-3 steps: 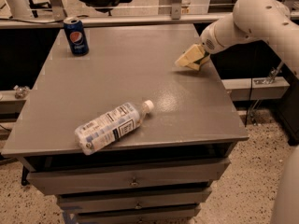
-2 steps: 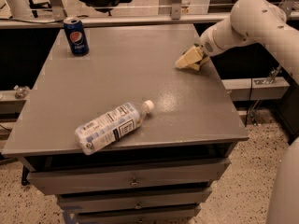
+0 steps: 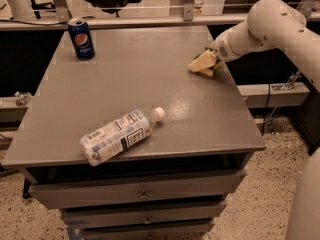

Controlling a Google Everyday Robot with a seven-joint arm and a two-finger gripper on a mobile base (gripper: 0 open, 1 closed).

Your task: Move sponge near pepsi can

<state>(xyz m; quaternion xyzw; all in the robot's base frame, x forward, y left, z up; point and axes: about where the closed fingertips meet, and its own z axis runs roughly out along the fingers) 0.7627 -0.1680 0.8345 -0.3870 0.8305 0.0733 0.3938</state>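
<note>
The pepsi can (image 3: 81, 38) stands upright at the table's far left corner: dark blue, with a round logo and a silver top. My gripper (image 3: 203, 65) hangs low over the table's right edge at the far right, at the end of the white arm (image 3: 260, 26). The pale yellow sponge shows between the gripper's fingers. The gripper is far to the right of the can, most of a table width away.
A clear plastic bottle (image 3: 119, 136) with a white label lies on its side near the front left edge of the grey table (image 3: 150, 79). Drawers sit below the tabletop. A rail and office chairs stand behind the table.
The gripper has stayed almost in place at the table's right edge, shifting only slightly. The can and the bottle have not moved.
</note>
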